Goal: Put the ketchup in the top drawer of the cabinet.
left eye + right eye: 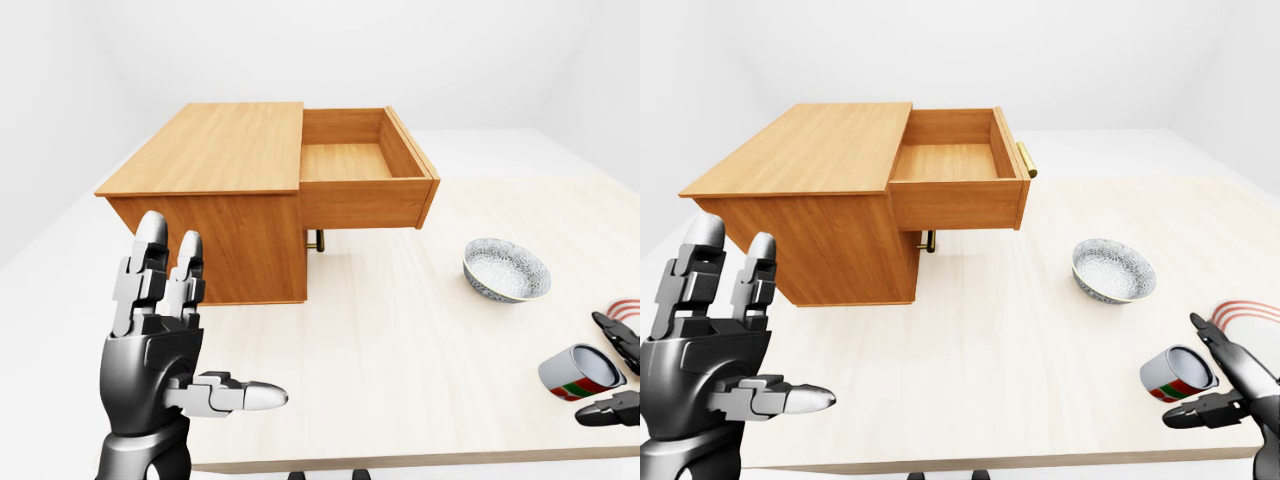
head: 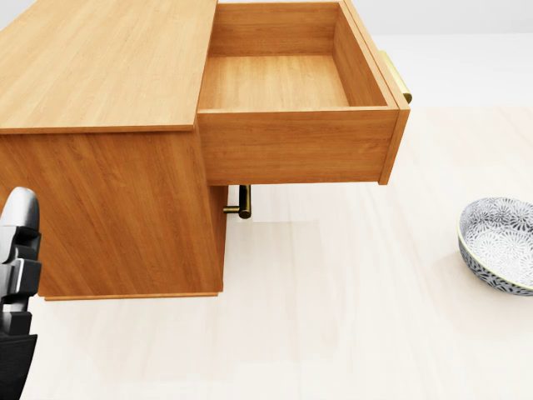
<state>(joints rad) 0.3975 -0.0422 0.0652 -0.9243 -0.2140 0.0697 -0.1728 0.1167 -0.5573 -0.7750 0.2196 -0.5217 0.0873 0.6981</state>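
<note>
Up and to the right of the left hand (image 1: 160,340), the top drawer (image 2: 283,83) of the cabinet (image 1: 215,190) is seen pulled fully out, its wooden floor bare, so that something can be lowered in from above. The left hand is raised with its fingers (image 1: 150,270) spread upright and the thumb stuck out sideways; nothing is held in it, and it is kept well apart from the cabinet side, presumably so as to stay out of the way of the drawer. A second, lower handle (image 2: 241,202) is visible under the open drawer, which suggests a lower drawer left closed.

Between the fingers of the right hand (image 1: 1230,385), near the bottom right of the right-eye view, a can-like container with a red and green label (image 1: 1180,374) is lying tilted on the table (image 1: 990,360). It is taken to be the ketchup, though that cannot be confirmed from the label. The right hand's fingers are spread wide on either side of it and do not appear to close on it, so a grasp is judged not yet made. Up and to the left of the right hand, a patterned bowl (image 1: 1114,270) stands between the container and the drawer; it would have to be cleared on the way. A red-ringed object (image 1: 1245,310) is partly seen just above the right hand.
</note>
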